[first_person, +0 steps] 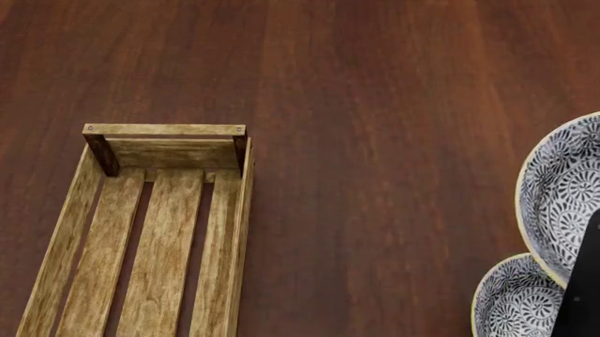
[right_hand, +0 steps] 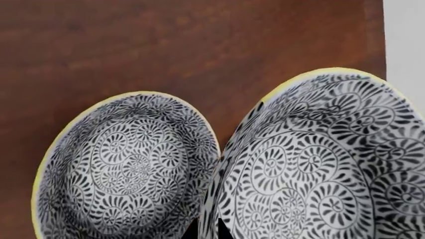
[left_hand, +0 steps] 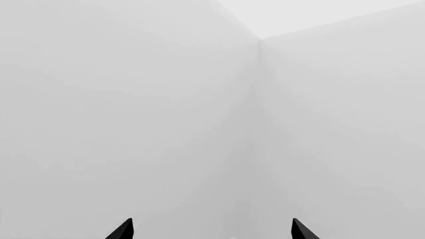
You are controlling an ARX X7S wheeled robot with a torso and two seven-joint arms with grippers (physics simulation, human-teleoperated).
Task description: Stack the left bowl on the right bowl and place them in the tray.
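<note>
Two white bowls with a black floral pattern and yellow rims show at the right edge of the head view. The larger-looking bowl (first_person: 565, 193) (right_hand: 325, 164) has its rim between the fingertips of my right gripper (right_hand: 207, 231), which is shut on it. The other bowl (first_person: 518, 303) (right_hand: 126, 164) sits on the table right beside it, rims almost touching. The tray (first_person: 167, 130), a light-wood slatted crate, lies at the lower left of the head view with nothing in it. My left gripper (left_hand: 212, 230) is open and faces bare grey walls; it holds nothing.
The dark wood table (first_person: 375, 105) spreads between the tray and the bowls. Its edge (right_hand: 383, 35) runs close to the held bowl in the right wrist view. My right arm (first_person: 583, 288) covers part of both bowls.
</note>
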